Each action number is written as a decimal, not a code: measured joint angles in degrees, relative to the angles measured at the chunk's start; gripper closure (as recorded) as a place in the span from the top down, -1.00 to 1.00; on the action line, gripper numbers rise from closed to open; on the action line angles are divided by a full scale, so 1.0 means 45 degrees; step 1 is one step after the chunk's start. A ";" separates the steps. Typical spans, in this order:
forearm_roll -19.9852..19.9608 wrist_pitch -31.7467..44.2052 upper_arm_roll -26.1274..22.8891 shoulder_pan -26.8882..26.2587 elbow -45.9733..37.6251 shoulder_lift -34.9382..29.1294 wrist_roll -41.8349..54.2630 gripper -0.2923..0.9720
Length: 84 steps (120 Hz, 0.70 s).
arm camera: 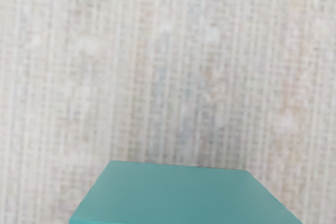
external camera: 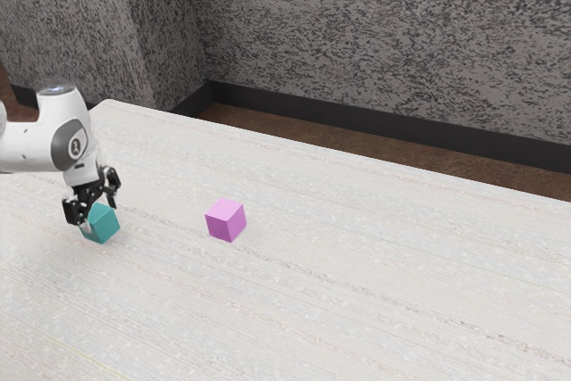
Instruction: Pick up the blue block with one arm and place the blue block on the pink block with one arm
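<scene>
Exterior view: a pink block point(external camera: 226, 219) sits alone on a pale, finely streaked table point(external camera: 375, 292), and everything else is best placed from it. Well apart from the pink block, toward the exterior view's left, is the blue block point(external camera: 105, 223), more teal than blue, at about the same depth on the table. The black gripper point(external camera: 86, 217) is right down at the blue block's upper far side from the pink block, hanging from the white arm point(external camera: 49, 136). Whether it grips the block or merely straddles it I cannot tell. Behind the pink block run a brown floor strip point(external camera: 401, 144) and a speckled grey wall point(external camera: 384, 33).

Wrist view: the blue block's flat top point(arm camera: 184, 195) lies just under the hand, table point(arm camera: 168, 66) beyond.
</scene>
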 joint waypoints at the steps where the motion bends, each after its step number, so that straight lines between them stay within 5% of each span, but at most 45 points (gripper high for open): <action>1: 0.0000 0.0003 0.0000 0.0000 0.0001 0.0015 0.0029 0.54; 30: -0.0054 0.0058 0.0008 0.0083 -0.0003 0.0221 0.0705 0.51; 52: -0.0164 0.0089 0.0008 0.0154 -0.0022 0.0233 0.1071 0.03; 84: -0.0411 -0.0002 -0.0744 0.0111 -0.0257 -0.0928 0.1500 -0.14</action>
